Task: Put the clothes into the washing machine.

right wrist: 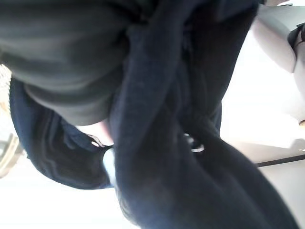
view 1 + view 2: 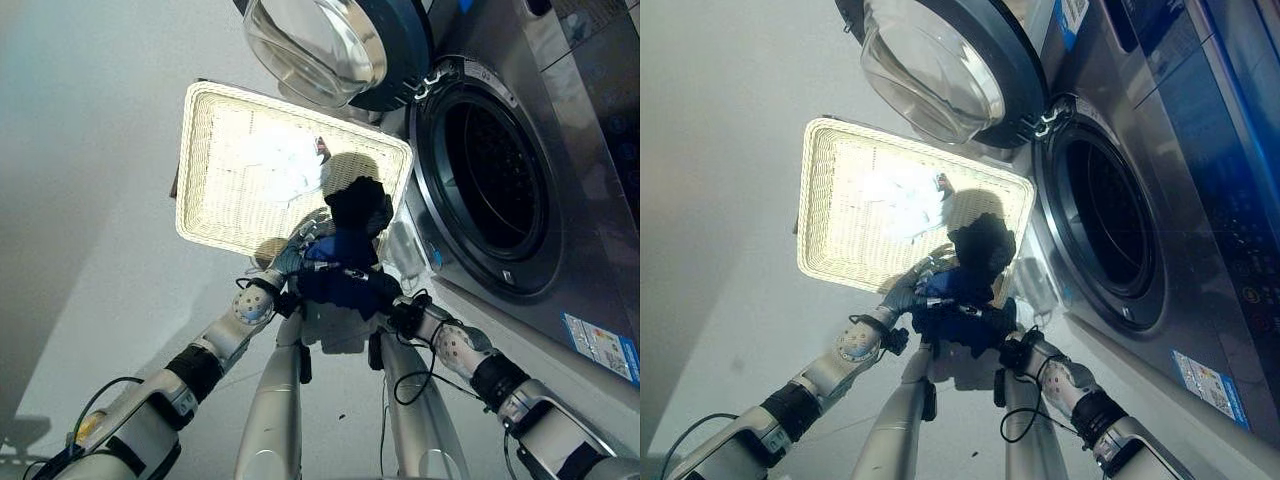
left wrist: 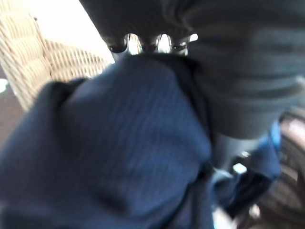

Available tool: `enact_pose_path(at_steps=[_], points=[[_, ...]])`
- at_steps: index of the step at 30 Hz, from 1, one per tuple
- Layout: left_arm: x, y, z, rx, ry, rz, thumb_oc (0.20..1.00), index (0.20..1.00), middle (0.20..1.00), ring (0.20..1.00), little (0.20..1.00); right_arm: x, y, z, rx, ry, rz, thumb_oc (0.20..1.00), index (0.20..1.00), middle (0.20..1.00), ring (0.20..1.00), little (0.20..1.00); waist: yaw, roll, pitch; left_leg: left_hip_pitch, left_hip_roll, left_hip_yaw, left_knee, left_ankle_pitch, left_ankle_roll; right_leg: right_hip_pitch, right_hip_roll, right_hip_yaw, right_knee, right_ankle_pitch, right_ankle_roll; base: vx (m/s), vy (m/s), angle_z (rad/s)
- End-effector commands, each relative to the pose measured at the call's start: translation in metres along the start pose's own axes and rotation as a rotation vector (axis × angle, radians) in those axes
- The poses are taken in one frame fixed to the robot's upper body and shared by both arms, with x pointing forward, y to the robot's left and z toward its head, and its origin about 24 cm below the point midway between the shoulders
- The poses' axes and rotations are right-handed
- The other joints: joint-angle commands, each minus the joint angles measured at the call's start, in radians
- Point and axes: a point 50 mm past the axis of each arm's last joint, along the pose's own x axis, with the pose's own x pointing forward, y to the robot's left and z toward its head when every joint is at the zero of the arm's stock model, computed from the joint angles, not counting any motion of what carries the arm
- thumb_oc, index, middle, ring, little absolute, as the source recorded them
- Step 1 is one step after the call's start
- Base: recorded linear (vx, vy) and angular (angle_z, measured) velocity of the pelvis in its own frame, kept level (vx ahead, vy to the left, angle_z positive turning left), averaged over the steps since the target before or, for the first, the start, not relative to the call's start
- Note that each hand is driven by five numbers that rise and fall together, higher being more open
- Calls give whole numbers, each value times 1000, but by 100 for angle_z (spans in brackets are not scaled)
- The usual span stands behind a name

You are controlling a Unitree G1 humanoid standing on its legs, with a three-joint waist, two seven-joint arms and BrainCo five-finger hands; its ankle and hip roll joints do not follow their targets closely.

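Both hands hold a dark blue garment (image 2: 345, 275) at the basket's (image 2: 215, 215) near edge: left hand (image 2: 300, 250) curled on it, right hand (image 2: 395, 305) buried, grip unclear. Lift clear, swing toward the drum (image 2: 495, 185).

A dark blue garment (image 2: 345, 265) hangs bunched in a crumpled wad at the near edge of a pale wicker basket (image 2: 205, 190), with the washing machine (image 2: 560, 200) at its 3 o'clock. A white cloth (image 2: 283, 160) lies rumpled inside the basket, at 11 o'clock from the blue one. The machine's round drum opening (image 2: 495, 180) faces the basket, and its glass door (image 2: 320, 45) stands swung wide at the opening's 10 o'clock.
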Motion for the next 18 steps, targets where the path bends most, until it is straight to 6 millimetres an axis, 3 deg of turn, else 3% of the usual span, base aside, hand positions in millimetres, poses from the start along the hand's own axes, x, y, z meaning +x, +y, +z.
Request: enact_pose_path(at_steps=[1, 6, 7, 12, 14, 18], points=[[-5, 2, 1, -142, -13, 137, 1000, 1000, 1000, 1000, 1000, 3, 14, 3, 102, -103, 40, 200, 200, 200, 200, 200, -14, 33, -23, -71, -83, -16, 75, -21, 4, -54, 36, -42, 109, -58, 68, 44, -33, -2], [-13, 26, -15, -251, 69, 385, 1000, 1000, 1000, 1000, 1000, 0, 1, 18, 187, -208, -36, 200, 200, 200, 200, 200, -6, 53, -23, -86, -82, -17, 92, -21, 0, -69, 34, -40, 148, -82, 62, 42, -32, -3], [-18, 36, -22, -293, 102, 485, 1000, 1000, 1000, 1000, 1000, -1, -3, 28, 226, -265, -47, 200, 200, 200, 200, 200, -2, 62, -23, -91, -83, -17, 95, -21, -2, -76, 32, -40, 162, -91, 59, 34, -38, -2], [-29, 48, -42, -373, 186, 621, 1000, 1000, 1000, 1000, 1000, -7, -13, 60, 356, -435, -54, 200, 200, 200, 200, 200, 4, 92, -23, -92, -86, -14, 103, -23, -5, -88, 22, -41, 191, -111, 56, 31, -15, 2], [-42, 51, -62, -456, 256, 687, 1000, 1000, 1000, 1000, 1000, -20, -24, 100, 482, -670, -74, 200, 200, 200, 200, 200, 6, 120, -23, -89, -83, -4, 105, -25, -9, -95, 17, -42, 213, -128, 54, 69, 31, 5], [-54, 42, -79, -506, 305, 724, 1000, 1000, 1000, 1000, 1000, -38, -32, 143, 605, -902, -81, 200, 200, 200, 200, 200, 5, 152, -23, -93, -77, 11, 101, -18, -12, -112, 19, -38, 226, -134, 49, 46, 76, -1]])
